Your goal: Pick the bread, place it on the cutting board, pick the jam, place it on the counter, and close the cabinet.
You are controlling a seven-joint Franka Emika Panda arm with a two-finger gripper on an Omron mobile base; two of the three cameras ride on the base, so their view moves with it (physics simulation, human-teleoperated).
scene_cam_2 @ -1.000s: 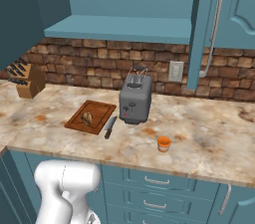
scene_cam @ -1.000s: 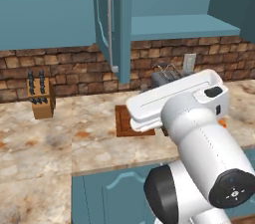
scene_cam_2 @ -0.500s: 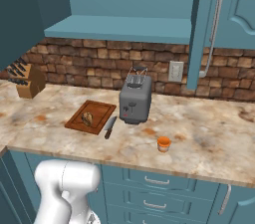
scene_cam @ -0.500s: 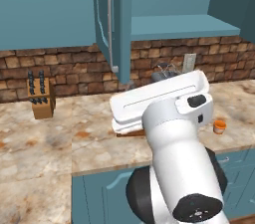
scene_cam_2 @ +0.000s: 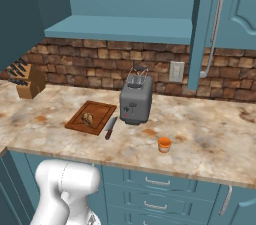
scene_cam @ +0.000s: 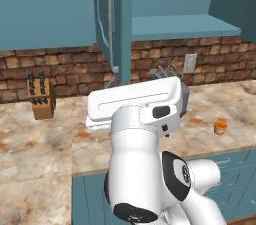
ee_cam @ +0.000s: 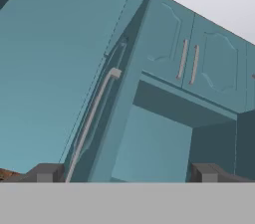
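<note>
A: Where's the bread [scene_cam_2: 88,118] sitting?
B: It's lying on the cutting board [scene_cam_2: 97,113], toward the board's front-left part. A knife [scene_cam_2: 110,127] is lying on the bench [scene_cam_2: 210,139] just beside the board's right edge, between the board and the toaster [scene_cam_2: 135,102].

A: Jam?
B: The jam [scene_cam_2: 164,144] is standing upright on the bench, in front of the toaster and a bit to its right, near the front edge. It's showing at the right of the left base view too, past the arm.

A: Cabinet [scene_cam_2: 221,24]?
B: It's standing open. One door is sticking out edge-on toward the cameras, its pale bar handle [scene_cam_2: 213,24] facing right in the right base view. The shelf [scene_cam_2: 125,28] inside is showing as a bare teal surface; I'm seeing nothing on it.

A: Where's the gripper [ee_cam: 127,172]?
B: The hand view is looking up at the open door's edge and its handle, with the cabinet interior beside it and two closed doors with paired handles further along. The jaws are standing apart, nothing between them, and not touching the door.

A: Anything else on the bench?
B: A knife block [scene_cam_2: 27,78] is standing at the far left against the brick wall [scene_cam_2: 90,66], well apart from the board.
</note>
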